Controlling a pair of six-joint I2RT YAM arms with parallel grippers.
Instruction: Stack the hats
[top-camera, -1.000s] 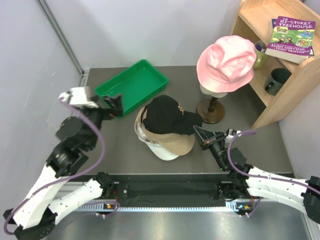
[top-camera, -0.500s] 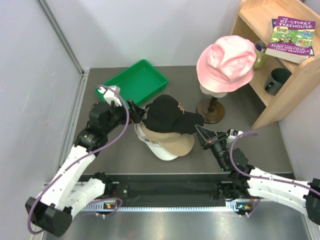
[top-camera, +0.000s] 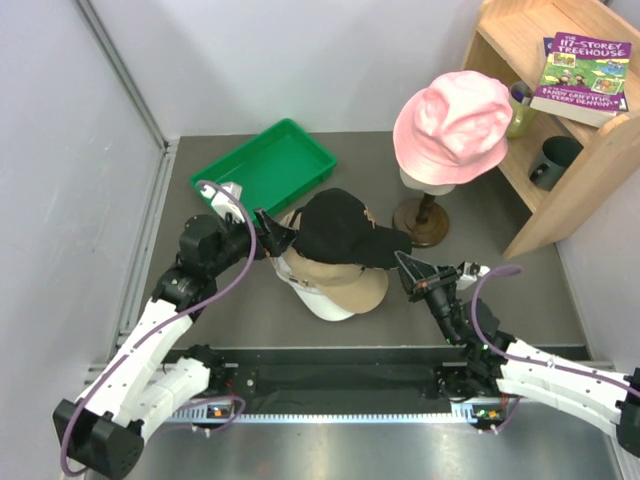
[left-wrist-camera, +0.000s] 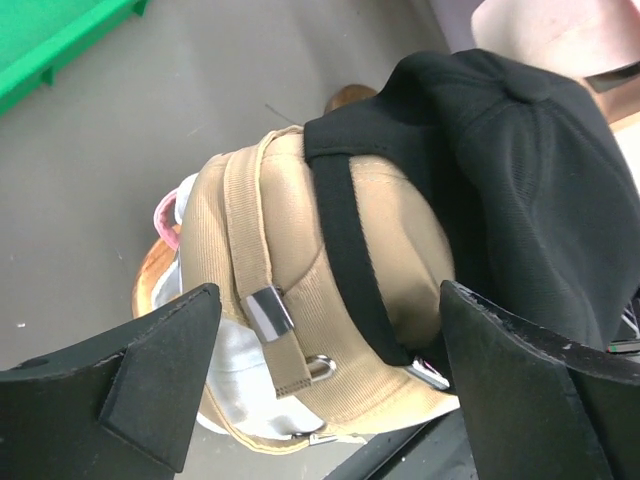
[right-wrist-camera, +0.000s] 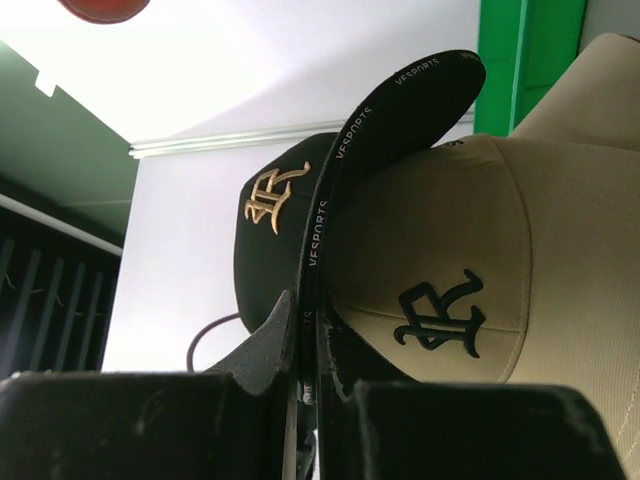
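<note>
From above, the stack sits mid-desk (top-camera: 240, 300), between the green tray (top-camera: 265, 170) and the stand carrying the pink hat (top-camera: 452, 125). The black cap (top-camera: 345, 232) is on top, with the tan cap (top-camera: 345, 283) under it and the white cap (top-camera: 325, 305) lowest. That view cannot settle either grip; the wrist cameras do.

The left wrist view looks at the back of the pile. The left fingers (top-camera: 268, 234) are spread wide on either side of the tan cap's strap and its metal buckle (left-wrist-camera: 268, 310), holding nothing. The black cap's strap (left-wrist-camera: 350, 250) lies over the tan crown, and the black crown sits off to one side rather than square on it. A sliver of pink (left-wrist-camera: 165, 212) and a brown wooden edge (left-wrist-camera: 150, 285) peep out low down (what they belong to I cannot tell).

The right wrist view looks along the black cap's peak (right-wrist-camera: 400, 110), whose rim reads VESPORTS. The right fingers (top-camera: 405, 268) are pinched tight on that rim. The peak stands lifted above the tan cap's front, and each cap bears an emblem, gold on black and black on tan.

A second ago the left arm was out beside the tray. It has since swung in to the rear of the stack, while the right fingers keep the same grip. The black cap has shifted slightly toward the right arm.
</note>
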